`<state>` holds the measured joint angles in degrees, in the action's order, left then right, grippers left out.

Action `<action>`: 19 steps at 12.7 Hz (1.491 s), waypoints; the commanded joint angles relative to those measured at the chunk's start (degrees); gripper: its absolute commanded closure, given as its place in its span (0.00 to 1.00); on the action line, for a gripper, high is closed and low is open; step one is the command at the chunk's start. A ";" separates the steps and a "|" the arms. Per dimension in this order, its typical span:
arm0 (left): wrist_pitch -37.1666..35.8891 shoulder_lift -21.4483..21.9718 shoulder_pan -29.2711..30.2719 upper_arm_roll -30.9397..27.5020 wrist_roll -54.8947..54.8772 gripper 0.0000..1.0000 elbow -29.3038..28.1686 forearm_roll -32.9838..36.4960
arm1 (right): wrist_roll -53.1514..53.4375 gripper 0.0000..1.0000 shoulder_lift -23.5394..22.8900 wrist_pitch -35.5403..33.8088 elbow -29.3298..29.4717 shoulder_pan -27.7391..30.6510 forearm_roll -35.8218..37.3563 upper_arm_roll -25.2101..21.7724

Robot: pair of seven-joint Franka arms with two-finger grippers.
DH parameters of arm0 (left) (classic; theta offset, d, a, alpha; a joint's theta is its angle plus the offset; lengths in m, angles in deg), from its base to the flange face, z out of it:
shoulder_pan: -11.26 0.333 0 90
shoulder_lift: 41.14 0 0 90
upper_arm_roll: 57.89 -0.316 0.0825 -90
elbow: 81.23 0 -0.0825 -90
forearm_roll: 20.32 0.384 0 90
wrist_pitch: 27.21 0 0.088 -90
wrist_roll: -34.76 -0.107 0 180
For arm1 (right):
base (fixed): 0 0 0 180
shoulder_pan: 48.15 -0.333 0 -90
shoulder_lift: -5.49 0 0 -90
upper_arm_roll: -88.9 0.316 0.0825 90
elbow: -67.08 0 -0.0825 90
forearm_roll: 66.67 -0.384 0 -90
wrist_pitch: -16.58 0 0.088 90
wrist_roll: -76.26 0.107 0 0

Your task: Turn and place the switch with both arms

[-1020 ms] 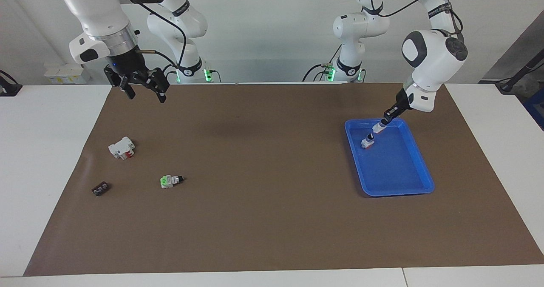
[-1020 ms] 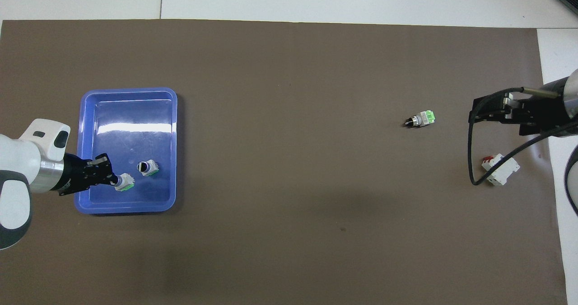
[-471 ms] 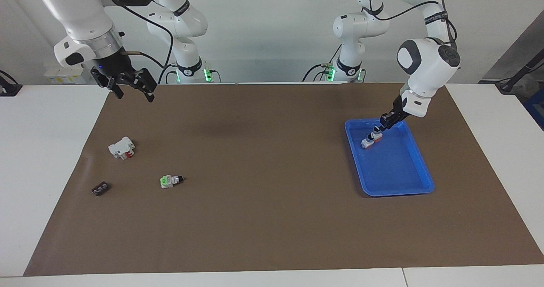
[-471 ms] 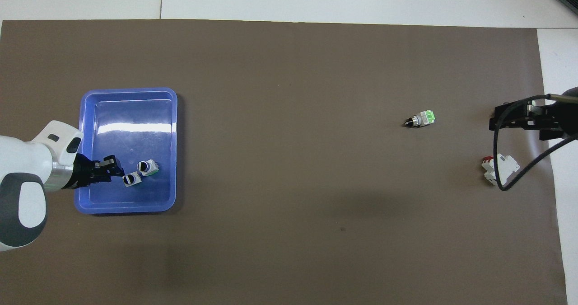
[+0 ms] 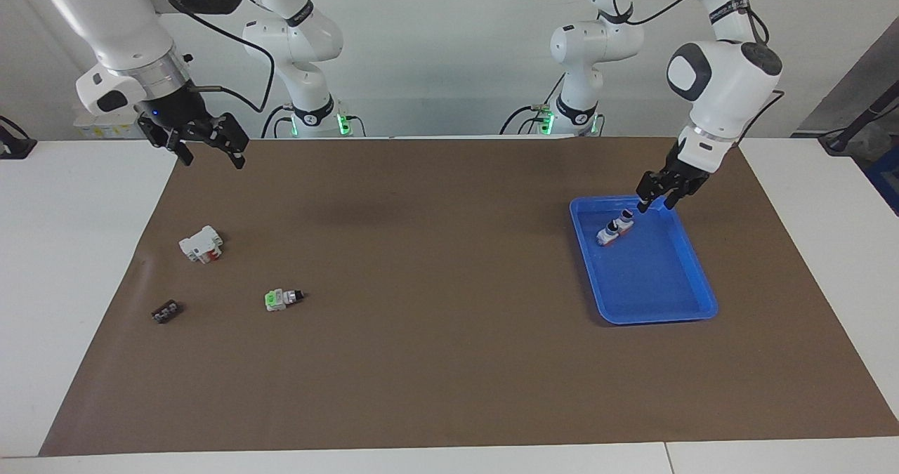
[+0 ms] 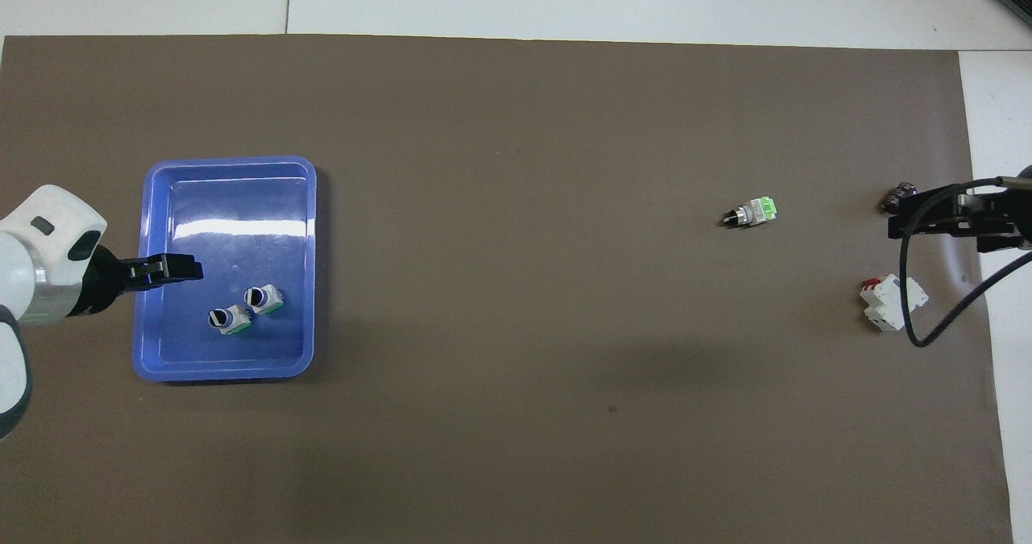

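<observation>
Two switches stand side by side in the blue tray, toward the left arm's end of the table: one switch touching or just beside the other switch in the tray, both with black knobs up and green bases down. The left gripper hangs over the tray's side farthest from the right arm, clear of both, its fingers spread and holding nothing. A third switch lies on its side on the brown mat toward the right arm's end, green block at one end, black knob at the other. Near it sit a white block with a red part and a small dark piece. The right gripper is up over the mat's edge at that end, fingers spread, empty
</observation>
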<state>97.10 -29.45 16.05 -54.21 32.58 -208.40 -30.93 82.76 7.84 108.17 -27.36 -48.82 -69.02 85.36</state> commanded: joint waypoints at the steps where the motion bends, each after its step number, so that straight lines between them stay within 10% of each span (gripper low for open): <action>1: -6.42 0.00 -0.39 0.28 -6.58 0.02 7.87 1.03 | -0.96 0.00 2.22 0.79 -2.85 0.41 0.94 0.63; 8: -32.26 -12.30 -4.34 1.42 -7.66 0.00 42.59 10.08 | -1.23 0.00 2.05 -0.09 -2.24 -1.18 3.49 0.63; 19: -39.82 -12.30 -4.88 1.42 -6.78 0.00 45.32 9.29 | -1.14 0.00 2.31 -0.18 -2.33 -1.18 3.31 0.54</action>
<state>62.07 -40.00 12.26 -52.55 25.38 -167.76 -22.70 82.61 8.90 108.08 -28.57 -50.21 -66.62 85.80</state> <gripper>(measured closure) 0.000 0.000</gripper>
